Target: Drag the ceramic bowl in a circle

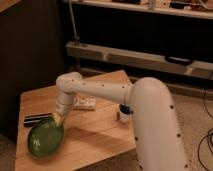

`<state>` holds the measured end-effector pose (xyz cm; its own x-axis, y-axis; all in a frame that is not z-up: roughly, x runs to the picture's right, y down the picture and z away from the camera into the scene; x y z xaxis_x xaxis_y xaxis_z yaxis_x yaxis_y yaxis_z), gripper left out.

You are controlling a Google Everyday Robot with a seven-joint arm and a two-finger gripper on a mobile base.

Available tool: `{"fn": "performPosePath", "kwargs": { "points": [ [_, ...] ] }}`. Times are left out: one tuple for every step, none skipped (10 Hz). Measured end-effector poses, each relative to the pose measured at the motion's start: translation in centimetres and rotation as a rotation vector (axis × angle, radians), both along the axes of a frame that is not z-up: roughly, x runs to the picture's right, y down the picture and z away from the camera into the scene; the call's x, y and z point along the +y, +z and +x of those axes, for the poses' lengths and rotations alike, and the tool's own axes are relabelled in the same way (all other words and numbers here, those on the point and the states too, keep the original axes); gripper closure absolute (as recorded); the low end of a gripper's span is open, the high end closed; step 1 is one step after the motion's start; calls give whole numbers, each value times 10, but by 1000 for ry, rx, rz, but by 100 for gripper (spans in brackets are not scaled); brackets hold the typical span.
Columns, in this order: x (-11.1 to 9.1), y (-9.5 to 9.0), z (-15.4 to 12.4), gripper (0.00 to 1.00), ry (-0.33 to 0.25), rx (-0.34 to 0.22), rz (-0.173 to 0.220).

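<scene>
The ceramic bowl [44, 138] is wide, shallow and glossy green, and it lies at the front left corner of the wooden table [100, 132]. My white arm reaches leftward across the table from the right. Its gripper [58, 119] points down at the bowl's upper right rim and is shut on that rim. The fingertips are partly hidden against the rim.
A dark flat object [36, 119] lies just behind the bowl at the table's left edge. A small white item [85, 103] sits mid-table behind the arm. A small cup [123, 115] peeks out by the arm's elbow. Dark shelving [135, 57] stands behind the table.
</scene>
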<state>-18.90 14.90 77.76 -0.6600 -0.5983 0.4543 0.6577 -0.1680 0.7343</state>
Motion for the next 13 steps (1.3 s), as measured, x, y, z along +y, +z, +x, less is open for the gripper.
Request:
{"fn": "performPosePath", "kwargs": {
  "points": [
    [-1, -2, 29, 100, 33, 41, 2],
    [4, -5, 60, 100, 68, 87, -1],
    [10, -8, 80, 100, 92, 121, -4],
    [18, -11, 102, 100, 116, 160, -9],
    [29, -13, 123, 100, 137, 201, -16],
    [42, -14, 145, 100, 157, 243, -25],
    [54, -17, 158, 100, 156, 261, -29],
    [63, -21, 164, 100, 145, 267, -29],
    [74, -27, 166, 100, 125, 264, -29],
    [81, -32, 161, 100, 101, 254, -24],
    [88, -36, 149, 100, 65, 237, -18],
    [91, -37, 136, 100, 35, 224, -13],
    [92, -36, 117, 100, 3, 210, -12]
  ]
}}
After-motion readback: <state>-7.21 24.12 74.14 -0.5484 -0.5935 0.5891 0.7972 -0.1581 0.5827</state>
